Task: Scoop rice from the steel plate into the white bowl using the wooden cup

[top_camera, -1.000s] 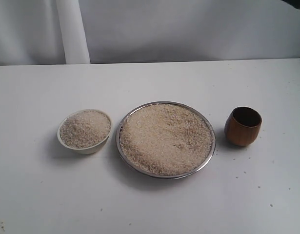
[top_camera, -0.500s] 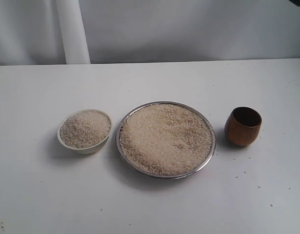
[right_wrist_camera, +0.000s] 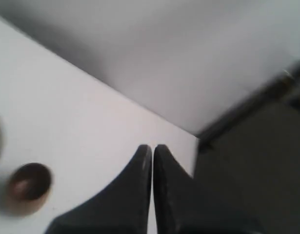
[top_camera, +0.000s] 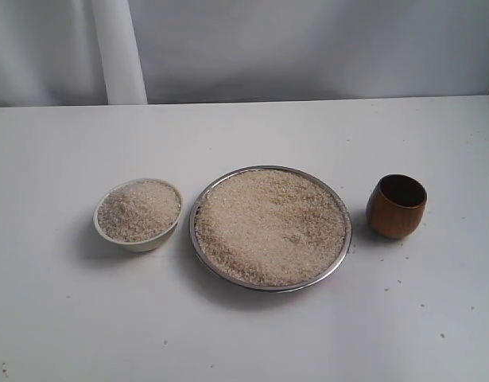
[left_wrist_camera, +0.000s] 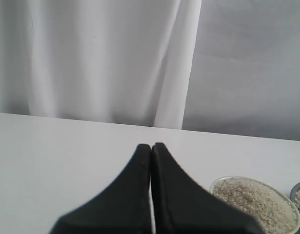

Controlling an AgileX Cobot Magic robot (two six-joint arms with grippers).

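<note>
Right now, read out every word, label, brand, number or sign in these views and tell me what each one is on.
No text to read: none in any view.
The wooden cup, white bowl and steel plate are unmarked on the sides shown.
The table and the pale backdrop carry no label or sign.

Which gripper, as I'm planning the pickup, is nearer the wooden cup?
Right. The right gripper has the cup in view; the left gripper sits by the bowl, cup unseen.
</note>
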